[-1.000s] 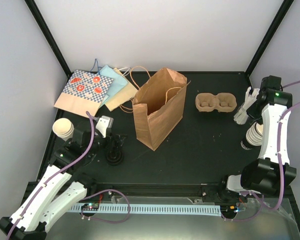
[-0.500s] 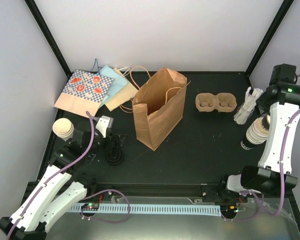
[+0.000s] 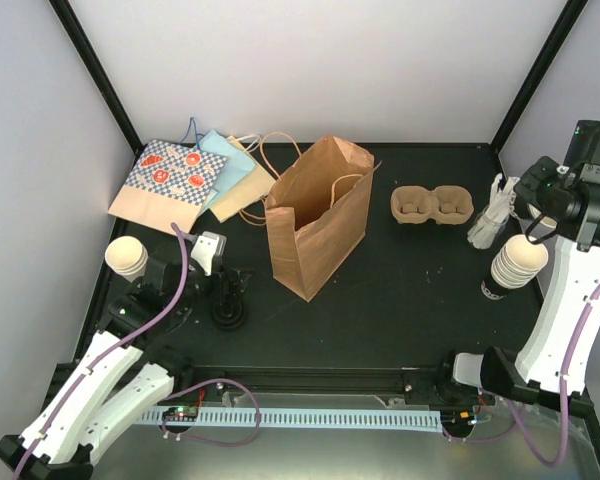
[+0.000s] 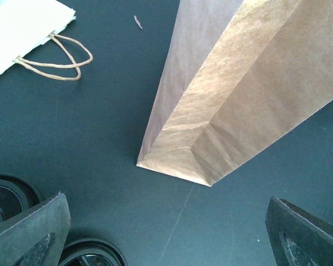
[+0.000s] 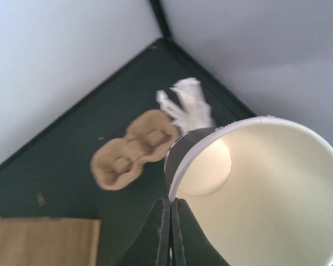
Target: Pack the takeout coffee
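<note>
Top external view: black bench across the whole floor of the cell, both arms bolted at its near edge. Largest on it, a brown paper bag, upright and open-mouthed near the middle, a handle showing at the mouth. Behind and to the left, a fan of flat bags lying down, a patterned one on top, a pale blue and a cream one under it. Right of the brown bag and well apart from it, the tan cup carrier, near the back edge, both hollows unfilled.

At the far right, a cream cup, mouth up, topping a ribbed stack, just beside the right arm. Right jaws clenched on another cup's rim, both fingers pressed together over the paper wall in the right wrist view. Held cup lifted clear of the bench.

At the left edge, a second stack of cups. Left jaws released, fingers spread wide, hovering low over the black lids and gripping nothing; brown bag's base straight ahead in the left wrist view.

Between carrier and held cup, a bundle of white wrapped sticks. Black print on the side of the right stack's outermost cup.
</note>
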Motion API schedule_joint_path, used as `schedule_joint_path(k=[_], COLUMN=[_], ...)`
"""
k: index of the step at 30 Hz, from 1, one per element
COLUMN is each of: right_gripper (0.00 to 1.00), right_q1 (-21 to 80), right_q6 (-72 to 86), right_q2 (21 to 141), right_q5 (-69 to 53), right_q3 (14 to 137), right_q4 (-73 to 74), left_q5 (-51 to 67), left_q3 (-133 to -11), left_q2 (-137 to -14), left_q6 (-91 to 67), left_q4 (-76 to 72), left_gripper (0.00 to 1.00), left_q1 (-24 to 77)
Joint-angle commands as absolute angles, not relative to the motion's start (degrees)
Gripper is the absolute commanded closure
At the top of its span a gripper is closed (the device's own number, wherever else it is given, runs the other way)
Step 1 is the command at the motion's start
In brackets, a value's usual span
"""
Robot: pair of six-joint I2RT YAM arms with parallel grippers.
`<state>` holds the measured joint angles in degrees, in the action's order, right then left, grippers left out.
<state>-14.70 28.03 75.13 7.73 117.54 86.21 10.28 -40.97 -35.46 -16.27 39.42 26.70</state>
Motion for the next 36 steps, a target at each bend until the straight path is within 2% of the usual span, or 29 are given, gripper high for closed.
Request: schedule_joint_path(k=[1, 5, 8, 13, 21, 36], right_gripper=[0.99, 0.99, 0.99, 0.99, 0.99, 0.99], right_q1=[-11.79, -6.87, -3.93, 2.41, 19.55, 39.22], right_q6=[24.67, 23.53, 23.93, 24.01, 26.16, 29.50], right_q2=[72.94, 72.86, 72.71, 69.84, 67.92, 56.80], right_q5=[-3.31, -11.57, -12.89, -10.02, 2.39, 6.03], right_q3=[120.57, 119.94, 117.53, 106.61, 88.29, 62.75], right_q4=[83.90, 81.27, 81.30, 78.27, 73.36, 57.20], left_q5=[9.50, 9.47, 9.28, 8.78, 8.06, 2.66], left_q3=[-41.36, -41.32, -41.16, -41.13, -41.17, -42.56], left_q2=[-34.50, -33.58, -32.91, -33.11, -33.67, -38.86], left_q6=[-16.35, -16.34, -16.34, -16.43, -16.65, -18.52], left_q4=[39.24, 39.10, 38.93, 38.90, 38.80, 40.61], left_gripper=[0.01, 0.01, 0.01, 0.01, 0.01, 0.01], left_q1=[26.81, 26.81, 26.81, 26.76, 26.78, 26.76])
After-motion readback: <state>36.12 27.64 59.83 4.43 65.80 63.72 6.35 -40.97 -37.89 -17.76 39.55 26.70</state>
